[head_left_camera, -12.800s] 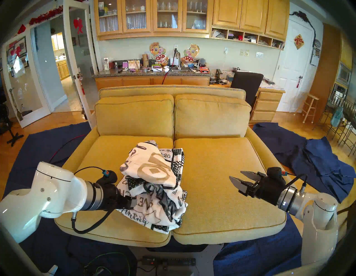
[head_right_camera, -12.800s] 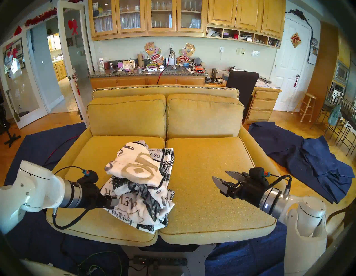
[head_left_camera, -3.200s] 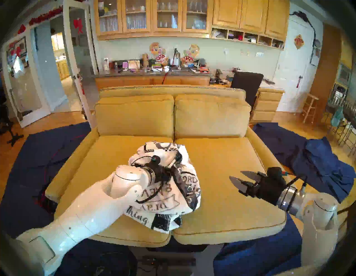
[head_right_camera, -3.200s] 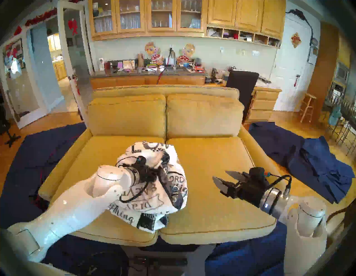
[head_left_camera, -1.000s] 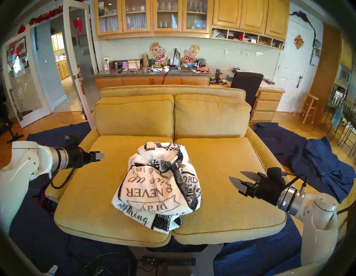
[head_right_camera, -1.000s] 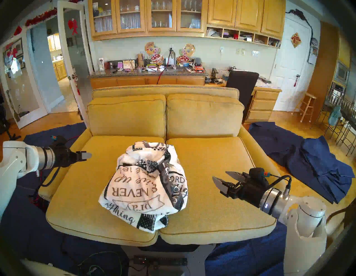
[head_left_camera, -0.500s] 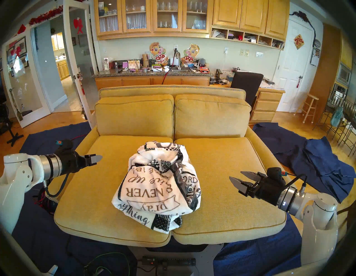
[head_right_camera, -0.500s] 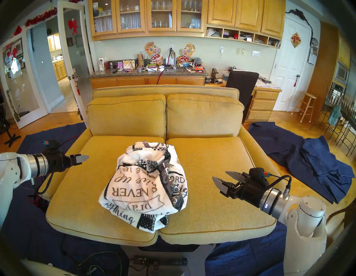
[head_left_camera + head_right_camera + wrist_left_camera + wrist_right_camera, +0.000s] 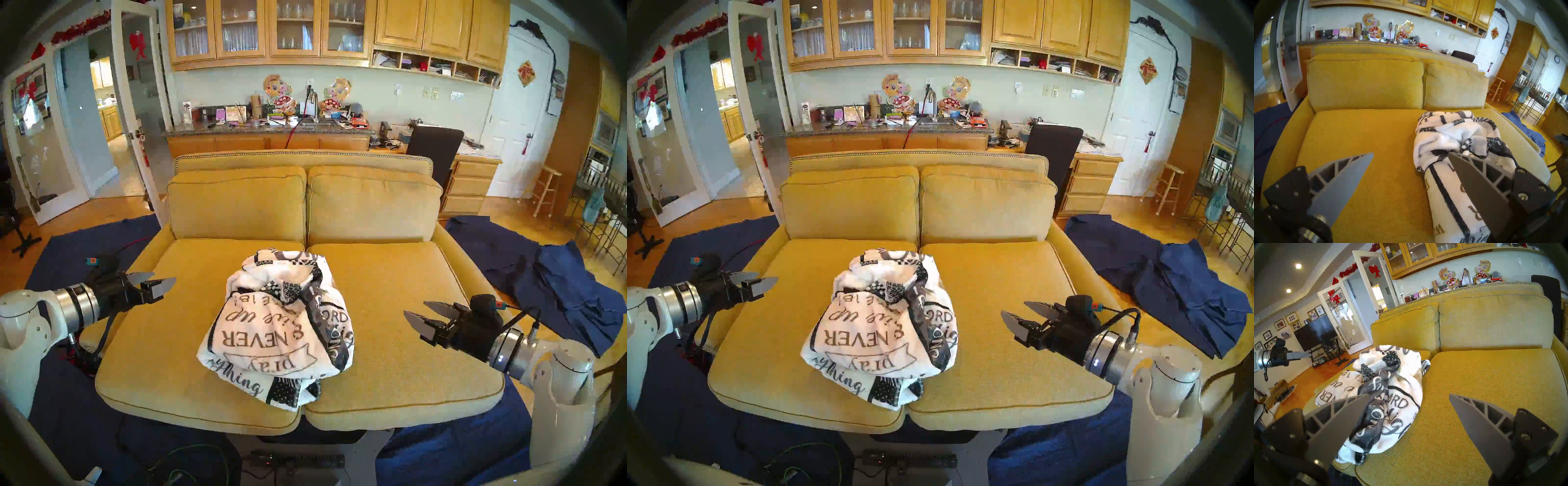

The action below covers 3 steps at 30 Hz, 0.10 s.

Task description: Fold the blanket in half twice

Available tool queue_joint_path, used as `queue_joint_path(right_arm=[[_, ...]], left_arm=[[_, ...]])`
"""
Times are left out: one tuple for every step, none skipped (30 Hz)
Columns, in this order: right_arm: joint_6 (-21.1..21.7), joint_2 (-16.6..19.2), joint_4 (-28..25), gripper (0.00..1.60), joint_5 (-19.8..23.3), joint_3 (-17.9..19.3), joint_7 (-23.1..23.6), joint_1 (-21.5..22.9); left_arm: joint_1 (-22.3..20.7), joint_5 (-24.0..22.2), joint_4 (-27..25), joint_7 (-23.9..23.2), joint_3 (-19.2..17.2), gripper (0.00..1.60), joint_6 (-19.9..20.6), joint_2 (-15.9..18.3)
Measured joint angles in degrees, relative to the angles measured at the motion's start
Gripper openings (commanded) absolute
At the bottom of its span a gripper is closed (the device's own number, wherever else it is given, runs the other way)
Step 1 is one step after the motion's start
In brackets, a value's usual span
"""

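- The blanket lies bunched in a heap on the sofa, near the middle of the seat.
- The left hand hangs apart and empty, left of the blanket.
- The right hand hangs apart and empty, right of it.

Yellow two-seat sofa, bunched white lettered blanket across its seat-cushion seam

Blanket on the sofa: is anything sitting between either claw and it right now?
Nothing visible. The blanket lies bunched across the seam of the two seat cushions, with only bare sofa cushion between it and the open left claw, and likewise toward the open right claw. Neither claw touches it.
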Motion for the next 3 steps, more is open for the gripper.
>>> queue_joint_path(right_arm=[[0.0, 0.0, 0.0, 1.60, 0.0, 0.0, 0.0, 0.0], [0.0, 0.0, 0.0, 1.60, 0.0, 0.0, 0.0, 0.0], [0.0, 0.0, 0.0, 1.60, 0.0, 0.0, 0.0, 0.0]], left_arm=[[0.3, 0.7, 0.2, -1.1, -0.2, 1.60, -0.9, -0.3], [0.5, 1.4, 0.4, -2.2, -0.3, 1.60, -1.8, -0.5], [0.7, 1.9, 0.6, -3.2, -0.4, 1.60, -2.6, -0.7]])
